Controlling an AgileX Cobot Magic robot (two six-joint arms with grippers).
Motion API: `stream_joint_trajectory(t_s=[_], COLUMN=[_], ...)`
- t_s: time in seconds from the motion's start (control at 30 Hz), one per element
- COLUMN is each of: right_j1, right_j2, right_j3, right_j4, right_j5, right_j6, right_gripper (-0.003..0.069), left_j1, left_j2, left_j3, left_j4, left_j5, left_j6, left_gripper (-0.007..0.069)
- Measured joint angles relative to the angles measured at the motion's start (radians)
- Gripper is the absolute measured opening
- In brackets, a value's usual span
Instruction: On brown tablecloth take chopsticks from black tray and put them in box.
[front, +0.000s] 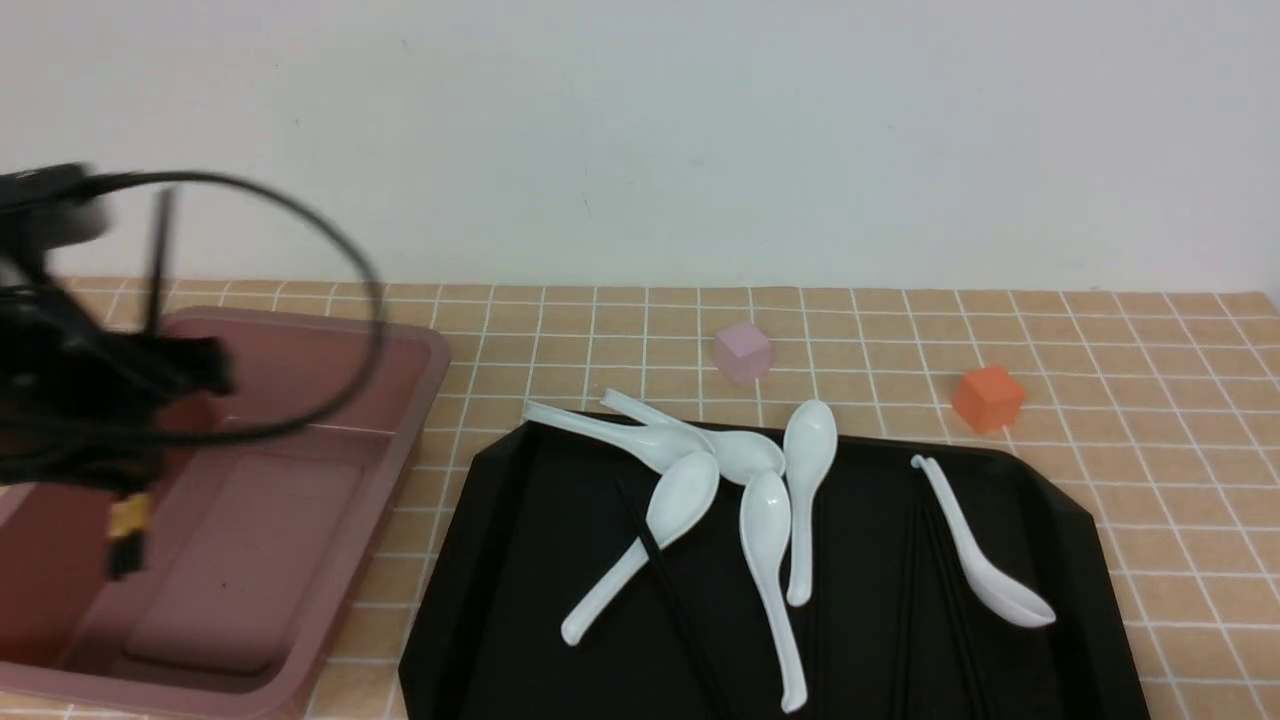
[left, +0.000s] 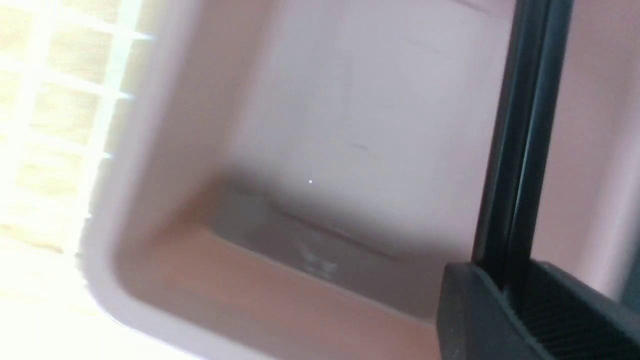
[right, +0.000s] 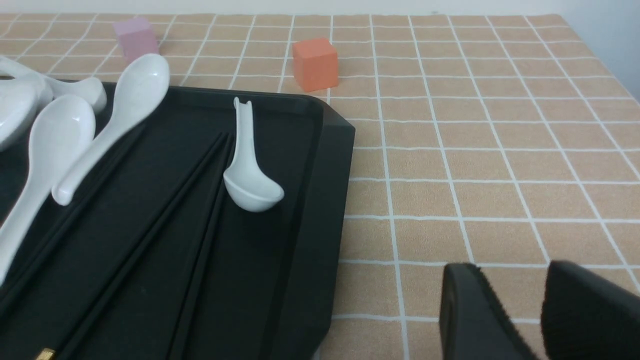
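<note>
My left gripper (front: 135, 405) hangs over the dusty-pink box (front: 425, 400), shut on a pair of black chopsticks (front: 158, 255) that stand nearly upright. Their gold band (front: 130, 515) shows below the fingers, inside the box. In the left wrist view the held chopsticks (left: 525, 125) run up from between the fingers (left: 475, 310) over the box floor (left: 400, 100). More chopsticks (front: 662, 565) (right: 165, 210) lie on the black tray (front: 500, 560) on the brown tablecloth (front: 1150, 400). My right gripper (right: 520, 305) is open and empty over the cloth, beside the tray's right edge (right: 320, 200).
Several white soup spoons (front: 765, 530) lie across the tray, one of them (right: 247, 180) beside the chopsticks near its right side. A pink cube (front: 742, 352) and an orange cube (front: 988, 397) stand behind the tray. A black cable (front: 372, 300) loops off the left arm.
</note>
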Motion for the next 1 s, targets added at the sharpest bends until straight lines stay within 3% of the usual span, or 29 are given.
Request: stream_joint_trajectory(t_s=[0.13, 0.33, 0.53, 0.7, 0.83, 1.0], right_j1=[0.0, 0.0, 0.0, 0.0, 0.0, 0.0], right_j2=[0.0, 0.0, 0.0, 0.0, 0.0, 0.0], right_j3=[0.0, 0.0, 0.0, 0.0, 0.0, 0.0], right_j4=[0.0, 0.0, 0.0, 0.0, 0.0, 0.0], right_j5=[0.0, 0.0, 0.0, 0.0, 0.0, 0.0], right_j6=[0.0, 0.0, 0.0, 0.0, 0.0, 0.0], right_gripper=[0.024, 0.024, 0.024, 0.024, 0.024, 0.024], left_j1=[0.06, 0.064, 0.064, 0.064, 0.064, 0.064], left_j2=[0.088, 0.186, 0.198, 0.141, 0.057, -0.132], left_j3=[0.01, 0.01, 0.011, 0.0, -0.016, 0.016], left_j4=[0.0, -0.009, -0.011, -0.021, -0.038, -0.101], left_j5=[-0.091, -0.139, -0.143, -0.088, 0.021, 0.153], left_j6=[0.042, 0.059, 0.059, 0.059, 0.063, 0.131], left_gripper=[0.0118, 0.0133, 0.0298, 0.0342, 0.0258, 0.0024])
